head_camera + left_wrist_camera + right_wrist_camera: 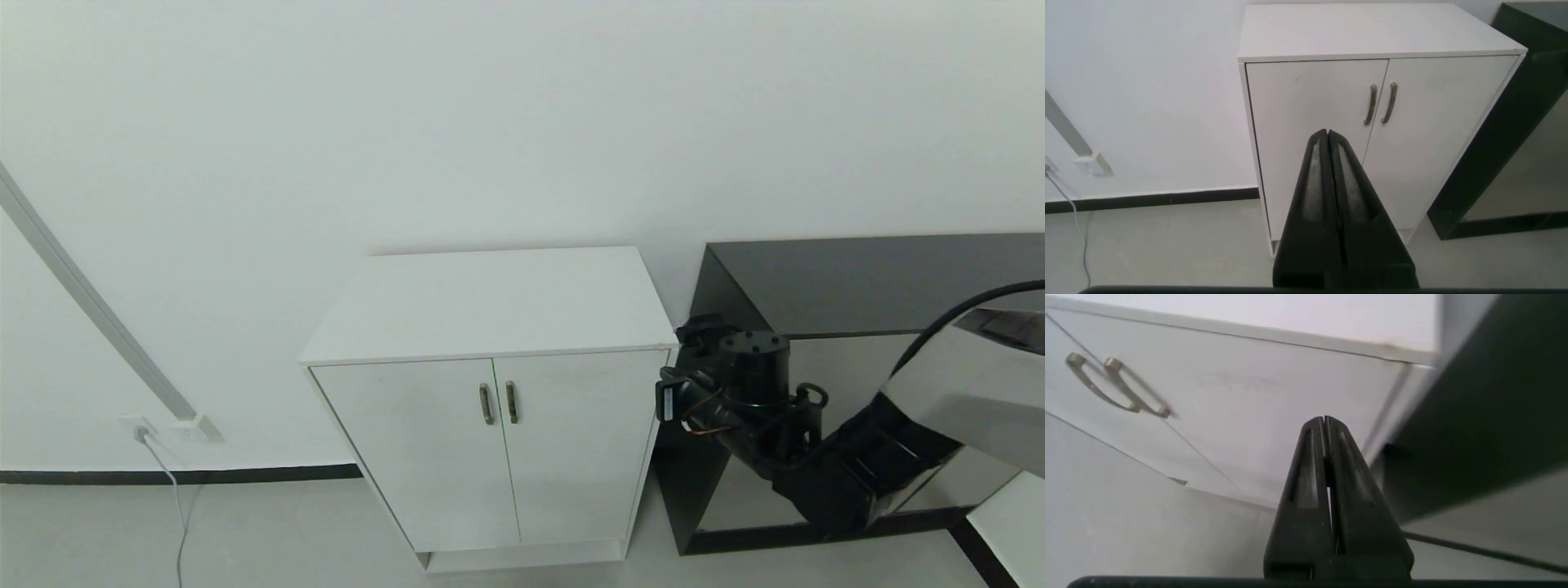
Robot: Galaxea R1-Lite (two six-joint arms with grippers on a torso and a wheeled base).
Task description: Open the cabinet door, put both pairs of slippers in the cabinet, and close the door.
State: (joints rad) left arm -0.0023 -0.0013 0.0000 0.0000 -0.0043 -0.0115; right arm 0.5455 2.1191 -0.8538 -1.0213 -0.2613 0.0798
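A white cabinet (490, 327) stands against the wall with both doors shut. Two metal handles (499, 403) sit side by side at the middle seam. My left gripper (1327, 135) is shut with nothing in it, held some way in front of the cabinet (1372, 122) and pointing at its left door. My right gripper (1324, 423) is also shut and empty. It is low and close beside the right door (1249, 400), with the handles (1118, 382) off to one side. The right arm (743, 392) hangs just past the cabinet's right edge.
A black unit with a grey front stands right beside the cabinet, close behind my right arm. On the wall to the left are a socket with a cable (159, 465) and a slanted white conduit (90, 302). Bare grey floor (245, 531) lies before the cabinet.
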